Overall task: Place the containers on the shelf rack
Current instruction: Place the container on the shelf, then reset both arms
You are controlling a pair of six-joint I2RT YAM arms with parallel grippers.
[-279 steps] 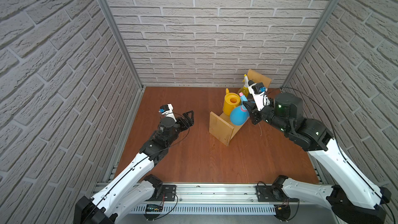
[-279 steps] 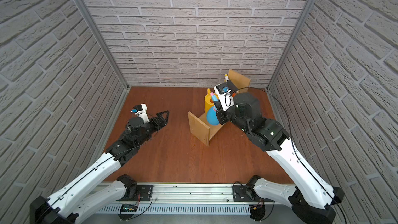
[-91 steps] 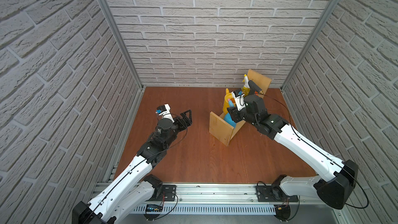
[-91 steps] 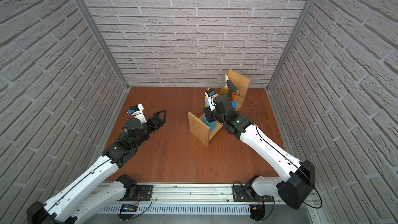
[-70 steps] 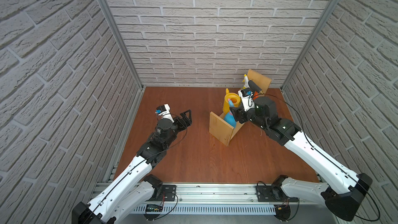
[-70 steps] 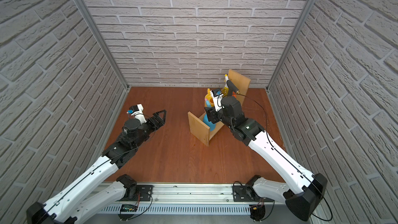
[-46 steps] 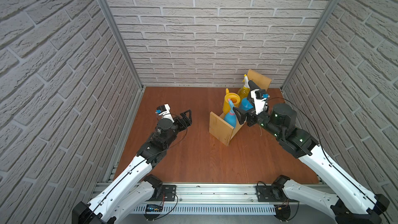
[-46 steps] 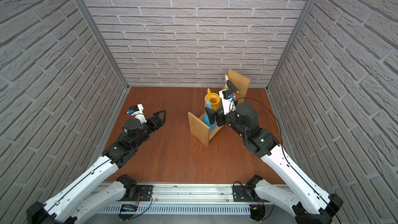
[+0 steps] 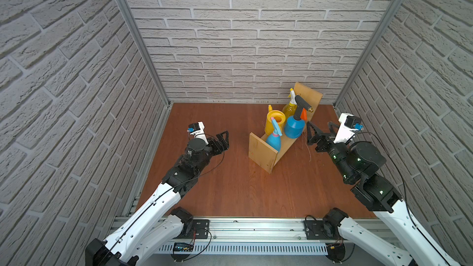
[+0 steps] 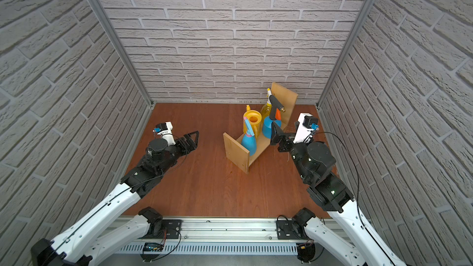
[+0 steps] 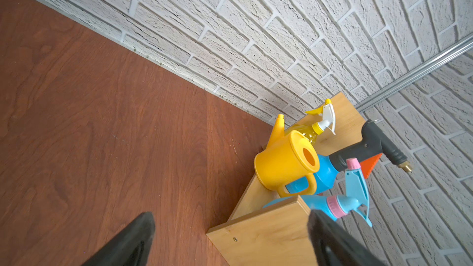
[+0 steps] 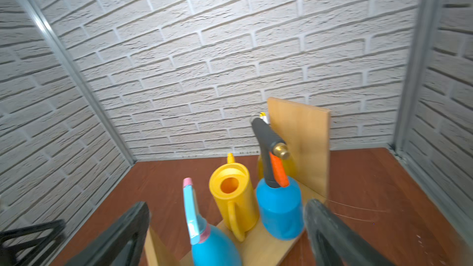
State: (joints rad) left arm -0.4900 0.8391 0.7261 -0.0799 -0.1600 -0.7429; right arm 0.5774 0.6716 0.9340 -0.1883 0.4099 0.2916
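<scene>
A reddish wooden tabletop, walled in by white brick panels, carries everything. The landmark is the shelf rack, a light plywood board with an upright panel at each end. It lies at an angle, one open long side turned toward each arm, probably so that either arm can reach in.

All four containers stand upright on the rack's board, between its two end panels.
- The blue pressure sprayer, with its black and orange head, is around the middle of the rack, on the edge facing the right arm.
- The yellow watering can is just beside it, on the edge facing the left arm.
- The light-blue spray bottle, with a pink nozzle, is next to the nearer end panel.
- The translucent yellow spray bottle is against the farther end panel.

Standing them in a row lets the end panels hem them in. With nothing left on the tabletop, the placing looks finished.

The right gripper is near the rack's open side, level with the pressure sprayer. Its jaws are spread wide and hold nothing. A top view shows a gap between its fingers and the sprayer.

The left gripper is well apart from the rack, off the watering can's side. It points toward the nearer end panel, with jaws likewise spread and empty.
</scene>
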